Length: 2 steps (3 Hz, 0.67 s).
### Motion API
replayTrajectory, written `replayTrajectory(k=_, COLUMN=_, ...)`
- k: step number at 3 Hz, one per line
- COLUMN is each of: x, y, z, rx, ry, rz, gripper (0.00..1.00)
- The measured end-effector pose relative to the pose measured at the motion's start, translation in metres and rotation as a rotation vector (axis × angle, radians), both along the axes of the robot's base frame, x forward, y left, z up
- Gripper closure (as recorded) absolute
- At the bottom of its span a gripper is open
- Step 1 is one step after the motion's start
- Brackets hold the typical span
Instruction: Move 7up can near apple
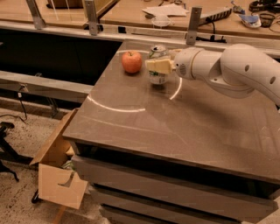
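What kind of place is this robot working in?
Probably a lab or workshop: a wooden bench at the back strewn with cables and gear, a drawer cabinet as work surface, and a cardboard box on the floor. The tool holds the 7up can beside the apple.

1. The gripper (158,66), clasped on the 7up can (157,51), and its white arm (236,70) block the table's upper right.
2. The apple (131,61) stands just left of the can, with only a narrow gap between them.
3. The table (144,131) lies open toward the frame's bottom.
4. Metal posts (193,26) line the back edge.
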State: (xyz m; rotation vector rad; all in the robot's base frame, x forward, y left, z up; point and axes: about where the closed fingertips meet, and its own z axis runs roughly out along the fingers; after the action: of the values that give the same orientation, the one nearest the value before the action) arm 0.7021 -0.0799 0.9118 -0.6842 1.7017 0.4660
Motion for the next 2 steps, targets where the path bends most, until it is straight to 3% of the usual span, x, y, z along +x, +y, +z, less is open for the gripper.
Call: replayTrajectory(k=2, x=0.047, y=0.029, z=-0.020, rx=0.019, ry=-0.001, rz=0.027, gripper=0.43)
